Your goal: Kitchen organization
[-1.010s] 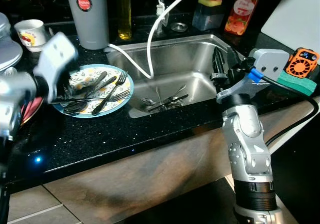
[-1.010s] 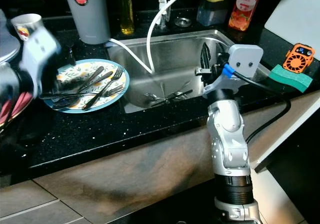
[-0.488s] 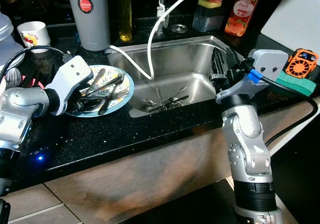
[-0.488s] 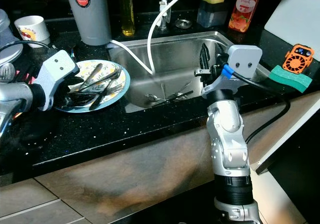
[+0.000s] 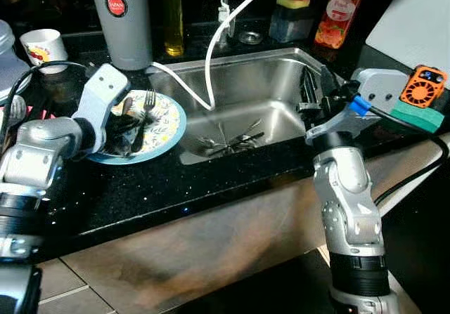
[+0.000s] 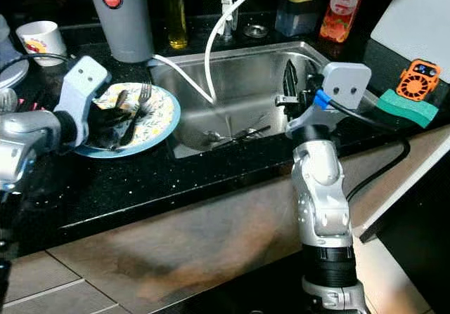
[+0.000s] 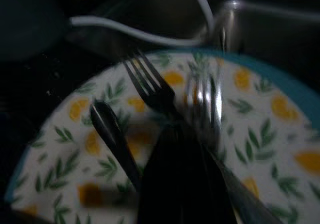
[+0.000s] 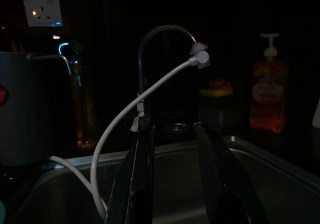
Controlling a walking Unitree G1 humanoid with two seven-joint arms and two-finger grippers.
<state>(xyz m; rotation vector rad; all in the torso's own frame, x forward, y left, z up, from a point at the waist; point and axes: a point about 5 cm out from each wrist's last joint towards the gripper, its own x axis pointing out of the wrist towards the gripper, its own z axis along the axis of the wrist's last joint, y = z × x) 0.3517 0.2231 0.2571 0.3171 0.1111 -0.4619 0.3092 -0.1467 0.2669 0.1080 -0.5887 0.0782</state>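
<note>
1. Here, a grey cylinder (image 5: 120,20) is stood at the far left of the black worktop (image 5: 162,187); a red round badge with white lettering is carried on it, but the writing is too small to be read.
2. An orange bottle (image 5: 342,9) with a printed label is seen at the far right of the sink (image 5: 246,82); its words cannot be made out. A white cup (image 5: 41,46) with a coloured print is placed at the far left, its design unreadable.
3. The left pincer (image 5: 126,130) is lowered onto the patterned plate (image 5: 165,117), which lies on the worktop just left of the sink. Its dark fingers are merged with the cutlery; in the left wrist view they appear pressed together over a fork (image 7: 150,86), yet whether it is gripped cannot be told.
4. A second dark utensil (image 7: 112,134) is laid on the plate beside the fork; its end is cut off by blur.
5. More cutlery (image 5: 228,143) is lying on the sink floor, and a white hose (image 5: 218,40) is draped into the basin.
6. The right pincer (image 8: 175,174) is held over the right side of the sink, its two fingers parted and nothing between them.
7. An orange device (image 5: 424,87) is rested on a green sponge (image 5: 418,115) at the far right.
</note>
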